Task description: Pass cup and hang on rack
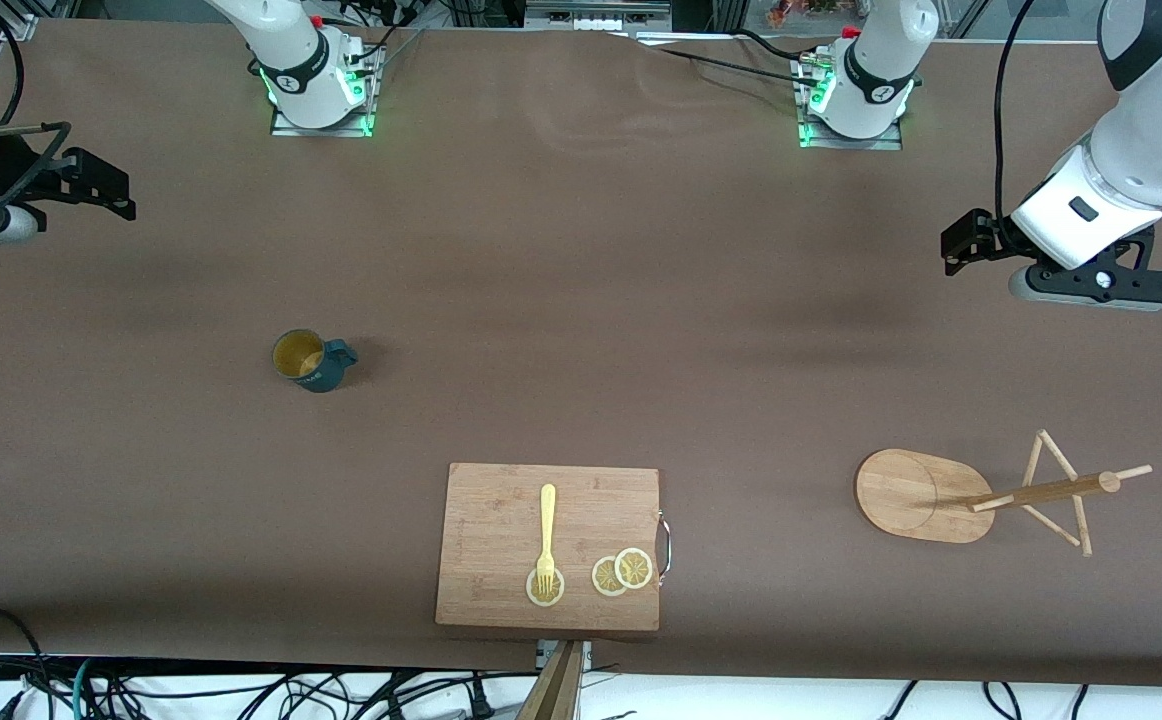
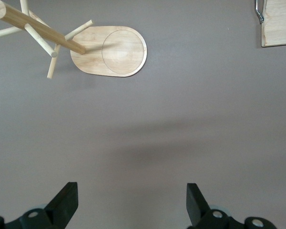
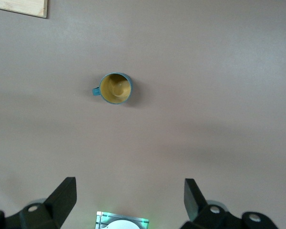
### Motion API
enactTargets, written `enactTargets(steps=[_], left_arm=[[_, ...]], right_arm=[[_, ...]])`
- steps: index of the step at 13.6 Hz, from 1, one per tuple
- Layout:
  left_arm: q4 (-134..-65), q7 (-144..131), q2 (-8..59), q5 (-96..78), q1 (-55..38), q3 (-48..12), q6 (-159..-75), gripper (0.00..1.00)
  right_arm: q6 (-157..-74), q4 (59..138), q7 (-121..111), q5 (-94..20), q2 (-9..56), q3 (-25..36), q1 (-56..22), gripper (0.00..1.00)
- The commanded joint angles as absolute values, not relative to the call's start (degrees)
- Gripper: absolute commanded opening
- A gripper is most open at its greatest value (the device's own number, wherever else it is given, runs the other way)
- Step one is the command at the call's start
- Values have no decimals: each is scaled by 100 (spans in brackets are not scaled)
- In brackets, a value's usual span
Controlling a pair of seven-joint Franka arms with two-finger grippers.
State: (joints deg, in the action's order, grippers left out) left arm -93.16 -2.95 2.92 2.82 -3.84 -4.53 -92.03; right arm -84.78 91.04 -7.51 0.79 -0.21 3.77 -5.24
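Note:
The dark teal cup [image 1: 309, 360] stands upright on the table toward the right arm's end, yellowish inside showing, handle toward the middle of the table. It also shows in the right wrist view [image 3: 115, 88]. The bamboo rack [image 1: 916, 495] stands toward the left arm's end, near the front camera, its pole [image 1: 1041, 492] and pegs bare. It also shows in the left wrist view [image 2: 109, 51]. My left gripper [image 1: 959, 248] is open and empty, high over bare table [image 2: 131, 205]. My right gripper [image 1: 106, 185] is open and empty, high over the right arm's end [image 3: 128, 200].
A rectangular wooden cutting board [image 1: 501, 500] lies near the front edge between cup and rack, with a yellow fork [image 1: 547, 535] and three lemon slices [image 1: 621, 572] on it. Its corners show in both wrist views [image 2: 279, 21] [image 3: 19, 7]. Brown table [image 1: 581, 300] spreads between.

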Motion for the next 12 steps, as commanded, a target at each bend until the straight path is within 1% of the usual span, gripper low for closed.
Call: enactTargets(steps=[1,8,10,12], left_arm=[[-9088,-325,404,229,-413,-439,-9079,100],[-9088,-325,404,264,-422,-439,-9079,100],[-9088,-325,404,264,-422,-439,-9079,100],[-9088,-325,404,264,-422,-439,-9079,100]], right_arm=[[-8263,8947,-695,184,44,237,-395,100],[-8200,8991,-756,211,79,246,-378,100],[-8261,9192,-756,211,62,246,-378,100],[-8620,9630,-747,220,-26,237,-387,100]])
